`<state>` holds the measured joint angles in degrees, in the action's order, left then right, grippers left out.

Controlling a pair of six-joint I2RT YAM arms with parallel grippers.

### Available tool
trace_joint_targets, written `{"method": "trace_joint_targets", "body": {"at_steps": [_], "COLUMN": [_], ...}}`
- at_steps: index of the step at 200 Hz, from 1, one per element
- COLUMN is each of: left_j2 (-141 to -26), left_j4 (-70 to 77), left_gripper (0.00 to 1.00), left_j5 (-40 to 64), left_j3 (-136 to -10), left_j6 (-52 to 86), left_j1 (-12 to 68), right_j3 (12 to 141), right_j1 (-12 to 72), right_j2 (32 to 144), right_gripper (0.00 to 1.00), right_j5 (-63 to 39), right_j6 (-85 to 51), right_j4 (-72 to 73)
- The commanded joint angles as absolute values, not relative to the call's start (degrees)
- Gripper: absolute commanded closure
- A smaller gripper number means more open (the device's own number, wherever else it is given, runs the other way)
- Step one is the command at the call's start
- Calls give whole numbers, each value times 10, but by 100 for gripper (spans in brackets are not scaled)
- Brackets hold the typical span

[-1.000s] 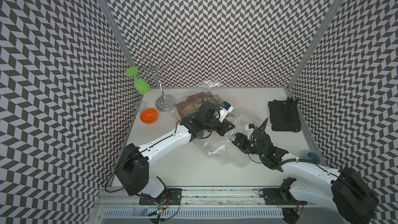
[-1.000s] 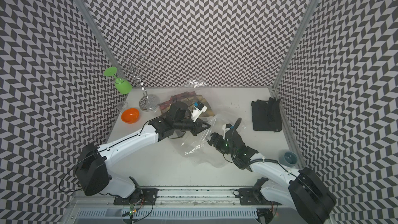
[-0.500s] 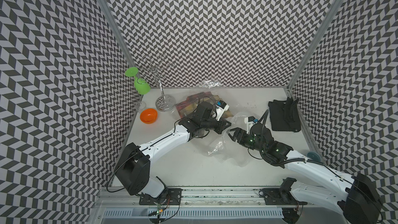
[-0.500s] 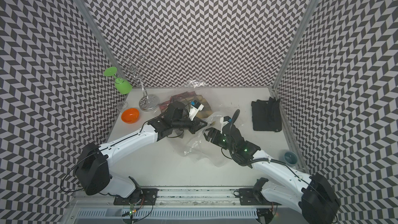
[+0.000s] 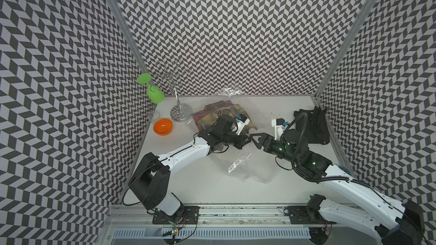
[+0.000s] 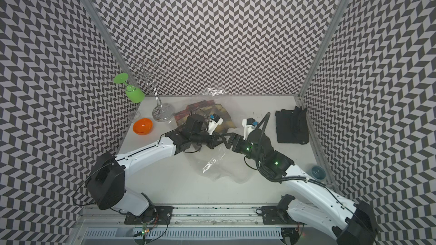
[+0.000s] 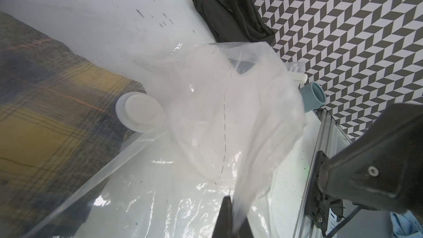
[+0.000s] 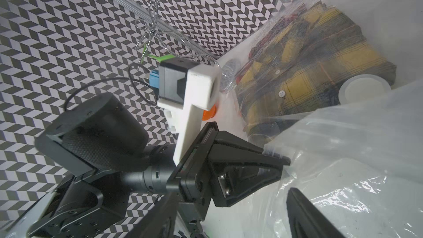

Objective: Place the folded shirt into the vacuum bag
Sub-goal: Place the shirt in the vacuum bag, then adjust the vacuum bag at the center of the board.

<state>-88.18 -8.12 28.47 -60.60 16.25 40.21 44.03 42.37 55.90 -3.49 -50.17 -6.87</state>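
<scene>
Bag [image 5: 246, 167] sprawls on the counter [image 5: 200, 182], plaid shirt [image 5: 208, 118] at its far end. Left end effector [image 8: 282, 161] is clenched on its film, right end effector [image 5: 256, 140] gaping beside; a hard tug could tear it.

Bright, even overhead light in both top views, barely a shadow on the white surface [image 5: 203, 185]. Hard white glints off the crinkled vacuum bag [image 5: 236, 164], lower centre of the frame. Sharp focus throughout, chevron walls [image 5: 236, 31] splaying toward the corners. Left wrist view milkier, hazy through the plastic. Right wrist view glaring across the film, left arm joint [image 8: 91, 133] crisp and in focus.
</scene>
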Motion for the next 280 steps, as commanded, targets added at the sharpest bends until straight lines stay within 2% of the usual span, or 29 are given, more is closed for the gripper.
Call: {"method": "trace_joint_targets", "body": {"at_steps": [1, 50, 81, 105, 146, 188, 231, 257, 280], "left_j2": [-883, -856, -804, -748, -669, -641, -627, -625, -649], "left_j4": [-76, -47, -85, -140, -210, -239, -241, -246, -223], "left_gripper": [100, 100, 100, 100, 100, 75, 57, 49, 47], "left_j5": [298, 301, 284, 278, 245, 230, 249, 244, 264], "left_j3": [-586, -494, -445, -431, -434, -482, -534, -558, -561], "left_j6": [165, 194, 205, 222, 242, 235, 229, 205, 208], "left_j1": [405, 444, 429, 385, 293, 258, 258, 258, 259], "right_j3": [483, 505, 490, 487, 511, 547, 590, 605, 629], "right_j1": [399, 190, 88, 41, 9, -22, -51, -52, -55], "right_j2": [545, 627, 704, 761, 832, 914, 1000, 1016, 1034], "right_gripper": [24, 23, 23, 23, 22, 21, 21, 21, 21], "right_j5": [-2, -142, -161, -108, 48, 102, 65, 65, 74], "right_j6": [-472, -439, -464, -467, -434, -395, -380, -380, -381], "right_j4": [-69, -50, -2, 9, -5, -23, -53, -49, -59]}}
